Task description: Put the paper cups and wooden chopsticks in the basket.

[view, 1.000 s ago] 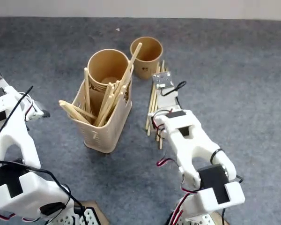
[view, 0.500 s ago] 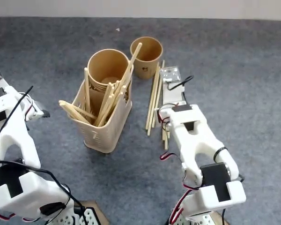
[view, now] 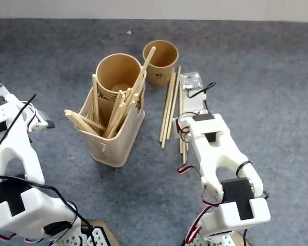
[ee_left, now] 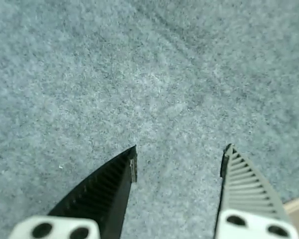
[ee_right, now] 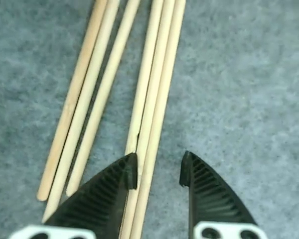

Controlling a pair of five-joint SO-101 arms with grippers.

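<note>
The right hand (ee_right: 158, 168) hangs part-open over loose chopsticks (ee_right: 152, 99) lying mid-way across the surface (view: 262, 77) beside the basket (view: 115, 143) — one jaw sits above the nearest pair, not outside it, so closing may pinch one stick or scatter them.

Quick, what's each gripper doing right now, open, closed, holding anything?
Left gripper: open, empty, above the carpet.
Right gripper: open, holding nothing, just above loose chopsticks.

Left arm (view: 15, 154) folded back, left end effector (ee_left: 181, 160) spread wide, right arm (view: 215, 151) stretched forward, right end effector (ee_right: 158, 167) narrowly parted
</note>
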